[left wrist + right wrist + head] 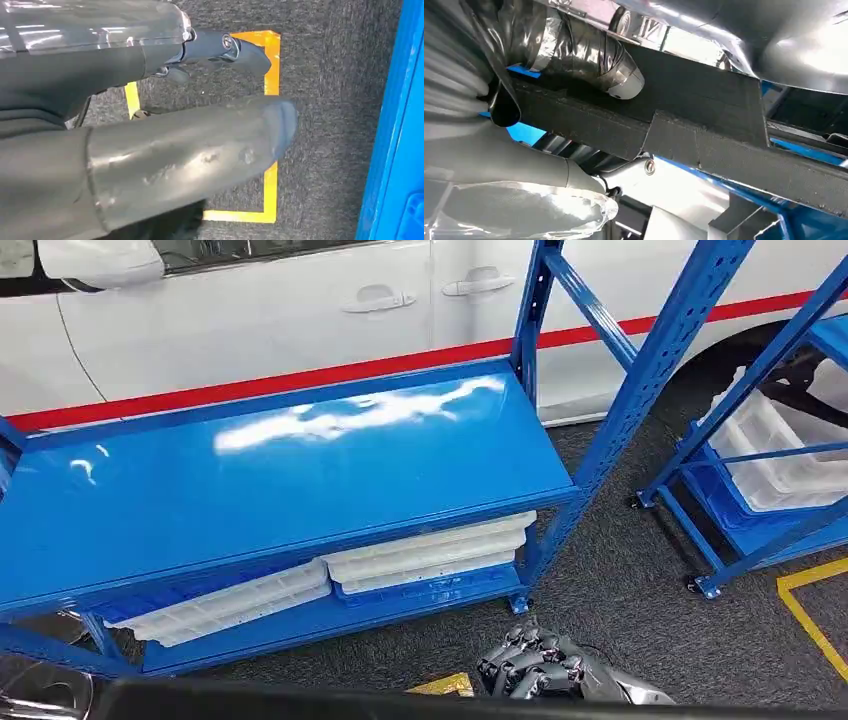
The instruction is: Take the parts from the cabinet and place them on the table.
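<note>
From the head view, white part trays (425, 552) lie stacked on the lower shelf of the blue cabinet (280, 480), along its length, under a bare top shelf; the right robot hand (535, 665) hangs near the floor, fingers curled in, holding nothing. In the left wrist view, the left robot hand (165, 145) hangs over grey carpet and yellow floor tape (271, 150), open and empty. The right wrist view shows that hand's grey thumb (514, 165) against the dark panel.

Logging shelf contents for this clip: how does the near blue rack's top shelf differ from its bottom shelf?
The top shelf is bare, glossy blue with glare; the bottom shelf carries stacked white trays. The top shelf lies open to the head view, the bottom shelf partly hidden beneath it. Both are blue and belong to one rack.
</note>
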You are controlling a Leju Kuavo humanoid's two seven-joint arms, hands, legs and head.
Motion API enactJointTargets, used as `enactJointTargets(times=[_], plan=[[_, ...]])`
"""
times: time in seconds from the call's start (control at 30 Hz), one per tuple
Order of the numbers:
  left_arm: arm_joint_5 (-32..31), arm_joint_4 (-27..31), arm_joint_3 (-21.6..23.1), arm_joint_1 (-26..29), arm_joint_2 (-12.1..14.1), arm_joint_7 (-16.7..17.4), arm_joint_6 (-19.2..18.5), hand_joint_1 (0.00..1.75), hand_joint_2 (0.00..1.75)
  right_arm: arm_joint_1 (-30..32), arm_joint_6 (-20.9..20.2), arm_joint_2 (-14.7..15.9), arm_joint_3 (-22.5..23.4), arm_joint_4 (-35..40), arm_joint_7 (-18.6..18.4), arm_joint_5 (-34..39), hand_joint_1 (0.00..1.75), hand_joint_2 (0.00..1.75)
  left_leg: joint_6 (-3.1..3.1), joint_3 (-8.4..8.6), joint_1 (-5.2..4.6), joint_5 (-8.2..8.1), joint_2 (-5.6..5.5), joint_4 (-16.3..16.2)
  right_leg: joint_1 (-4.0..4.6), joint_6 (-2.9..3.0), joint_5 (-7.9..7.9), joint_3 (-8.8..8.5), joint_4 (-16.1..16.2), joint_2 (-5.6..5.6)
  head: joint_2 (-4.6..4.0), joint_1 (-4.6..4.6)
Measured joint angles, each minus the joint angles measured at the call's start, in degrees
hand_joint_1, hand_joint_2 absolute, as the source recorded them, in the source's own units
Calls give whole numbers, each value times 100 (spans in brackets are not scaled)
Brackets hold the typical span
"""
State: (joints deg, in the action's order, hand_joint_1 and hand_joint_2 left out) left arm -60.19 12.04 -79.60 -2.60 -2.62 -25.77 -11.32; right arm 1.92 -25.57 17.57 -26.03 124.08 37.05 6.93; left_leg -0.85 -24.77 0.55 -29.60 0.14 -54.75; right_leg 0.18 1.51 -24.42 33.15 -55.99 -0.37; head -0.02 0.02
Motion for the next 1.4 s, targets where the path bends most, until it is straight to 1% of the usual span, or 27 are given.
enactJointTargets(times=[0.1,0.13,0.17,0.23,0.3,0.33,0.37,0.4,0.47,0.5,0.53,0.63,0.67,0.73,0.8,0.83,0.9,0.97,1.0,1.03,1.13,1.17,1.23,1.3,1.33,1.37,1.4], plan=[[-44,0,11,9,26,0,-2,0,0,-88,15,-20,-83,-11,-24,-4,175,175,57,-70,-5,20,-20,15,8,-83,94,47,-42,5,0,2],[-48,0,18,15,26,0,-2,0,0,-96,17,-22,-109,-20,-26,-4,175,175,114,-124,3,58,-14,35,10,-123,123,58,-44,9,0,2],[-61,0,22,5,28,4,-2,0,0,-111,33,-22,-122,-33,-35,-2,175,175,200,-148,26,115,17,51,-26,-163,1,100,-110,13,0,2],[-107,0,42,0,46,92,11,0,0,-190,100,-22,-177,-63,-48,4,175,175,300,-256,15,191,43,33,-53,-233,-600,334,-691,18,0,4],[-164,0,46,1,65,316,55,0,0,-222,164,-35,-229,-96,-41,26,175,175,317,-384,4,272,60,16,-69,-276,-1079,614,-1585,17,0,4],[-184,0,46,6,70,444,79,0,0,-223,184,-35,-251,-114,-35,28,175,175,314,-456,2,307,64,-6,-75,-283,-1122,674,-1876,17,0,2],[-225,0,46,6,72,628,123,0,0,-230,190,-33,-271,-133,-26,28,175,175,305,-518,1,338,64,-26,-80,-280,-1014,602,-1875,17,0,4],[-266,0,46,4,72,977,203,0,0,-256,188,-35,-299,-159,-13,28,175,175,291,-573,-2,364,62,-47,-82,-261,-803,376,-1586,17,0,4],[-326,0,44,-2,72,1663,376,0,0,-349,149,-35,-330,-195,2,42,175,175,273,-610,-23,404,56,-60,-50,-152,-430,-344,-495,21,0,2],[-345,0,44,-2,61,1986,453,0,0,-406,113,-35,-339,-210,2,53,175,175,260,-619,-8,426,61,-60,-17,-47,-470,-624,-20,24,0,2],[-356,-2,42,-14,48,2287,518,0,0,-458,76,-35,-343,-230,0,68,175,175,219,-653,-21,453,60,-63,4,-35,-492,-696,160,6,0,0],[-385,-2,33,-29,50,2876,616,0,0,-548,66,-41,-352,-275,-9,85,175,175,76,-679,41,568,60,-26,65,26,-396,-625,149,14,0,2],[-396,0,33,-32,81,2947,625,0,0,-567,66,-48,-361,-300,-15,85,175,175,52,-729,7,518,48,-71,-54,55,-280,-633,296,-5,0,2],[-396,-2,33,-27,74,2999,634,0,0,-629,61,-61,-374,-332,-15,90,175,175,22,-928,10,31,17,-506,-28,110,-175,-535,308,-34,0,0],[-396,-2,33,-25,92,3005,636,0,0,-637,61,-70,-391,-367,-15,90,175,175,-28,-1234,22,-520,11,-1438,-3,120,-128,-380,234,-37,0,0],[-383,0,31,-25,94,3079,636,0,0,-634,63,-72,-402,-389,-17,87,175,175,-54,-1320,22,-596,12,-1761,2,115,-100,-304,198,-42,0,0],[-328,-2,2,-27,94,3356,618,0,0,-639,81,-72,-409,-418,-22,76,175,175,-82,-1148,25,-319,13,-1685,-6,94,-62,-149,96,-40,0,0],[-280,-2,-42,-17,90,3561,575,0,0,-640,96,-72,-409,-431,-26,46,175,175,-75,-537,39,89,13,-757,-12,72,-47,-35,-9,-30,0,0],[-280,-2,-63,-25,81,3632,553,0,0,-645,94,-72,-409,-433,-26,20,175,175,-49,-218,47,45,5,-226,-3,50,-33,-8,-42,-33,0,0],[-280,-2,-77,-31,68,3652,546,0,0,-656,94,-72,-409,-433,-26,-7,175,175,-15,-74,11,12,-3,3,24,14,-5,24,-59,-30,0,-2],[-271,-2,-125,-27,31,3570,531,0,0,-695,107,-72,-415,-442,-22,-61,175,175,61,-155,-2,54,-18,-29,10,-95,80,48,-70,-32,0,2],[-271,-2,-129,-22,20,3512,527,0,0,-705,118,-70,-417,-442,-22,-81,175,175,146,-183,36,110,-9,16,27,-130,68,85,-91,-27,0,2],[-271,-2,-138,-42,13,3410,514,0,0,-705,162,-70,-420,-442,2,-100,175,175,266,-284,45,190,24,15,-18,-194,-373,273,-519,7,0,2],[-271,-2,-142,-44,13,3349,511,0,0,-701,190,-70,-422,-442,7,-103,175,175,286,-409,43,269,48,-8,-55,-255,-904,630,-1452,18,0,2],[-271,0,-146,-40,15,3340,507,0,0,-696,197,-70,-428,-442,9,-103,175,175,275,-489,44,312,54,-27,-74,-277,-1078,766,-1874,18,0,2],[-271,0,-149,-39,15,3327,503,0,0,-694,197,-70,-430,-442,9,-105,175,175,266,-536,45,340,57,-33,-91,-287,-1106,776,-1999,18,0,2],[-271,0,-151,-39,15,3316,503,0,0,-694,197,-70,-433,-442,9,-109,175,175,245,-592,49,378,58,-48,-118,-298,-985,608,-1817,15,0,2]])
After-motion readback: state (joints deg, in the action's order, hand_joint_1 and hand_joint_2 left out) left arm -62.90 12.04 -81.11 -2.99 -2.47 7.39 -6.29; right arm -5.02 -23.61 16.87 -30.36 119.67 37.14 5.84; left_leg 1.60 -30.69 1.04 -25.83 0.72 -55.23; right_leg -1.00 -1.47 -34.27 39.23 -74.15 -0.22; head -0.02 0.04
